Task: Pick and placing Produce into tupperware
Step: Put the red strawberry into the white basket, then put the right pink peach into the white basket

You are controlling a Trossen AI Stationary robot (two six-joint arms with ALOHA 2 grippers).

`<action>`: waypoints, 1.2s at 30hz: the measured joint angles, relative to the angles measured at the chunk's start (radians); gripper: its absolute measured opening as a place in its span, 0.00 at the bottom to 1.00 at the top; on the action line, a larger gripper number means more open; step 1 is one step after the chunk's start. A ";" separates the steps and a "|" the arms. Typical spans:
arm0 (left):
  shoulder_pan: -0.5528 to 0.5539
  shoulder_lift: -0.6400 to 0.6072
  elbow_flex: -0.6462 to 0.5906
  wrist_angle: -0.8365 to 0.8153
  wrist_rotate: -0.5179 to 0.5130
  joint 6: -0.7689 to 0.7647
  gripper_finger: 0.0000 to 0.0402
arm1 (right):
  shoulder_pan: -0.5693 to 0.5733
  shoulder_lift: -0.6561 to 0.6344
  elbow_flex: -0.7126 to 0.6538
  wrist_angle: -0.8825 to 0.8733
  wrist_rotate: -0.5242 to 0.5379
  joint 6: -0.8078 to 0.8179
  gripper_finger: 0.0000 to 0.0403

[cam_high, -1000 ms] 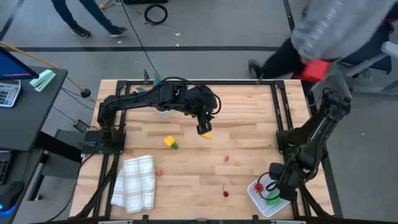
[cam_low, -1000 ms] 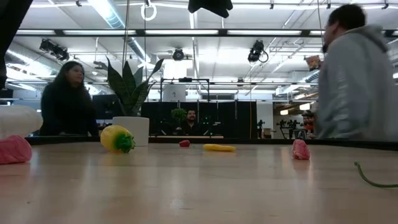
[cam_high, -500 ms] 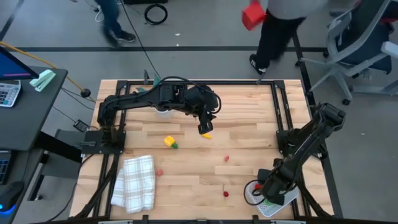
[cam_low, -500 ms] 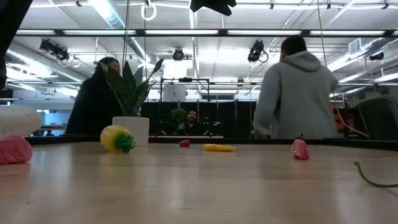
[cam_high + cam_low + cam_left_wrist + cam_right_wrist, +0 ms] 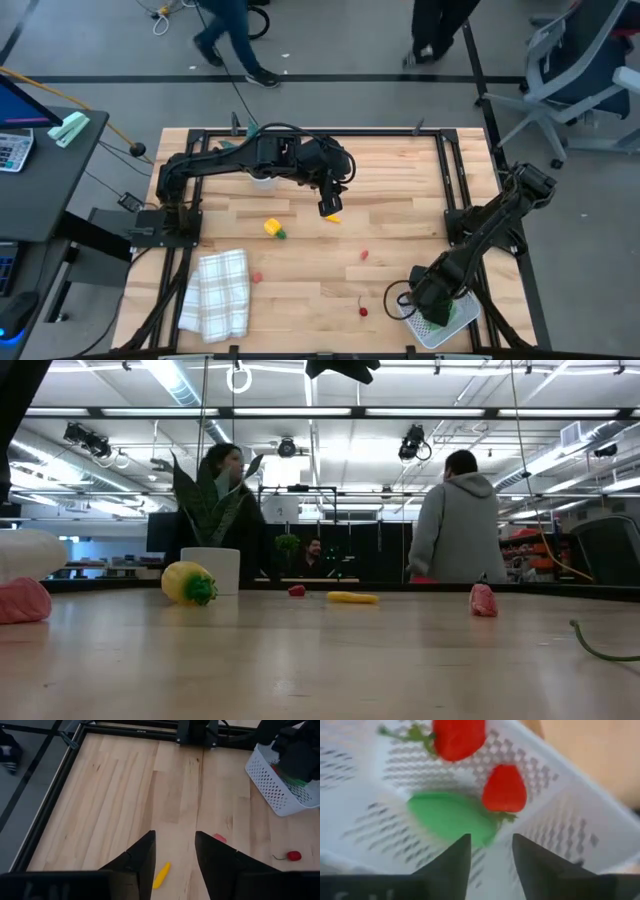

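While right gripper (image 5: pixel 432 308) hangs over tupperware (image 5: pixel 462 322), left gripper (image 5: pixel 329 207) hovers mid-table, parted

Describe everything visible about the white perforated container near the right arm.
The tupperware is a white plastic basket with rounded corners and walls pierced by a fine grid of holes. It sits flat on the table, near its front right corner. The right gripper hangs over its opening, fingers parted, hiding much of it from above. Inside lie a flat green piece and two red pieces, the green one touching the lower red one. A thin stem curls beside it.
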 joint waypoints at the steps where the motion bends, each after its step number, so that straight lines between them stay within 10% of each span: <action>1: 0.000 0.000 0.000 -0.001 0.000 0.000 0.37 | -0.011 -0.023 0.000 0.000 -0.023 0.024 0.40; 6: 0.000 0.000 0.000 -0.005 0.000 0.000 0.39 | -0.051 -0.172 0.025 -0.001 -0.016 0.140 0.43; 12: 0.000 0.000 0.000 -0.007 0.000 -0.007 0.38 | -0.094 -0.353 0.089 0.001 0.305 0.179 0.42; 17: -0.006 0.000 0.000 -0.024 0.000 -0.061 0.37 | -0.155 -0.438 0.103 0.004 0.529 0.037 0.41; 26: 0.010 0.000 0.000 -0.293 -0.082 -0.198 0.43 | -0.369 -0.364 0.102 0.113 0.569 -0.305 0.41; 36: 0.046 0.002 -0.001 -0.414 -0.159 0.335 0.49 | -0.590 -0.229 0.101 0.180 0.552 -0.384 0.41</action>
